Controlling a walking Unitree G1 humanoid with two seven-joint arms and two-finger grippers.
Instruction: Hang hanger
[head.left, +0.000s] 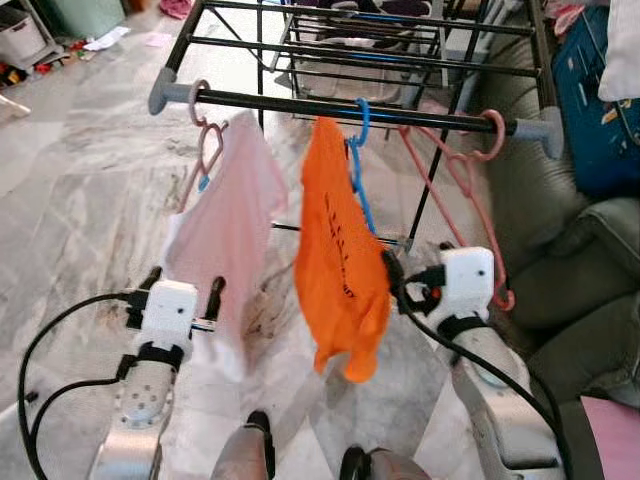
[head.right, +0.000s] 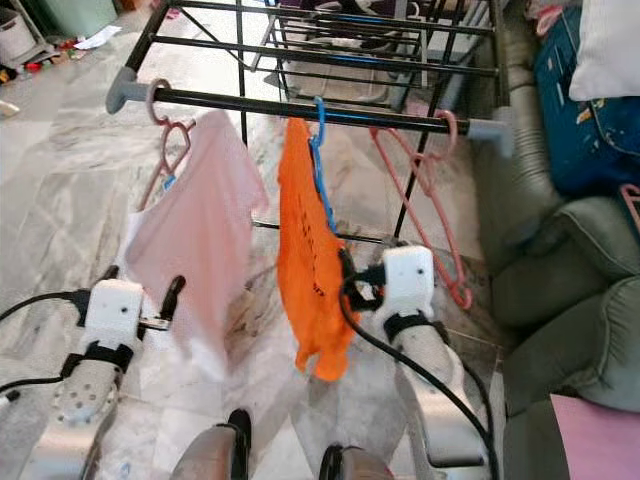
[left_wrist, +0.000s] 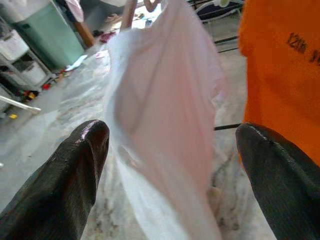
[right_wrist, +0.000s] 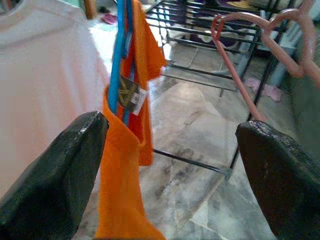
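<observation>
Seemingly the hanging is done: three hangers sit hooked on the rack's front rail (head.left: 400, 112) across the upper frame. The blue hanger (head.left: 358, 160) carries the orange shirt (head.left: 340, 260) at centre, hook up, its long axis running steeply downward. The pink shirt (head.left: 225, 230) hangs left; a bare pink hanger (head.left: 460, 180) dangles right. Both the left gripper (left_wrist: 170, 175) and right gripper (right_wrist: 170, 170) have jaws spread wide, holding nothing.

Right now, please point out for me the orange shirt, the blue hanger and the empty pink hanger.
orange shirt (head.left: 338, 260): left eye view, middle of the cloth.
blue hanger (head.left: 361, 120): left eye view, hook over the rail.
empty pink hanger (head.left: 463, 180): left eye view, bare frame below its hook.
</observation>
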